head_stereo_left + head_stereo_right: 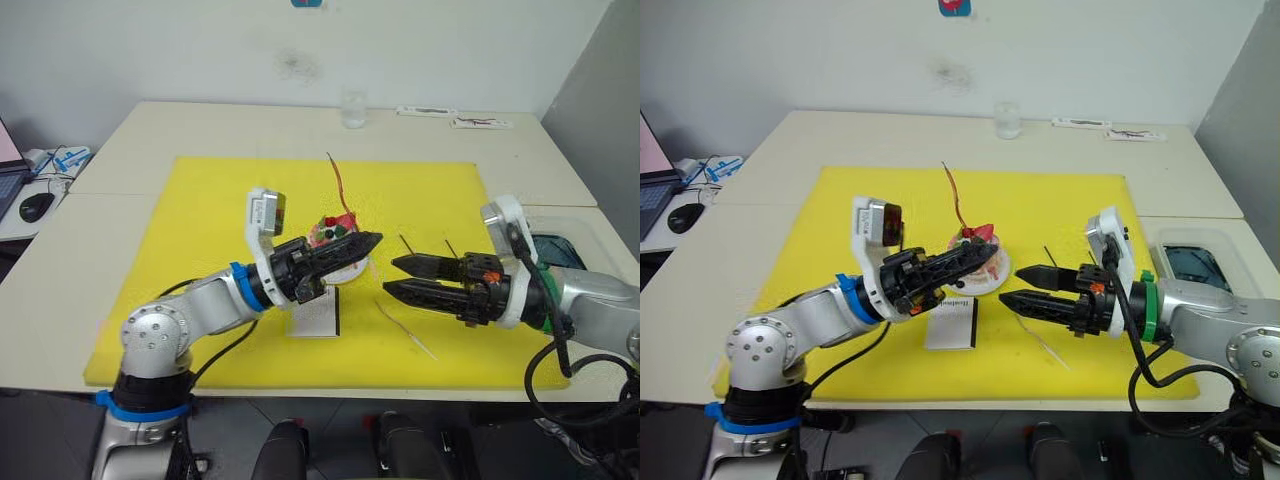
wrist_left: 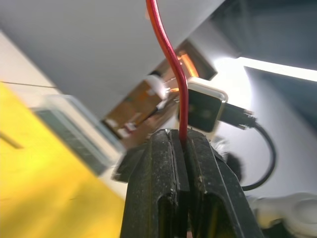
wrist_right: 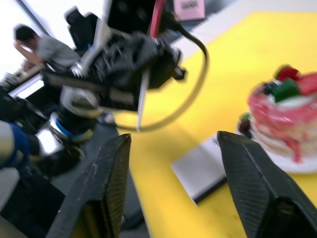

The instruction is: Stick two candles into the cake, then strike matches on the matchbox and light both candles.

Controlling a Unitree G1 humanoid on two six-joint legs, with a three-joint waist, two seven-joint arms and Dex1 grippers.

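The dark red candle (image 2: 171, 54) is pinched by its lower end between the pressed-together fingers of the left gripper (image 1: 368, 241), and it rises from the fingertips almost upright, its wavy length leaning slightly to the far left. The gripper itself is held nearly level, with its tips well above the table and apart from the cake, so the candle's foot is judged to be in free air rather than in the frosting; contact between the two cannot be made out. The coming move appears to turn on this: the candle's long axis is already close to vertical, and the cake is not directly below the high-held tips, so more than a short lowering seems called for. The right gripper (image 1: 392, 275) is held with its fingers spread and empty, pointing left toward the cake from the right side. The tan candle (image 1: 405, 329) lies flat on the yellow mat (image 1: 200, 230) just near of it, running near-right to far-left. The matchbox (image 1: 953, 324) lies below the left gripper, and two matches (image 1: 406, 244) lie right of the cake.
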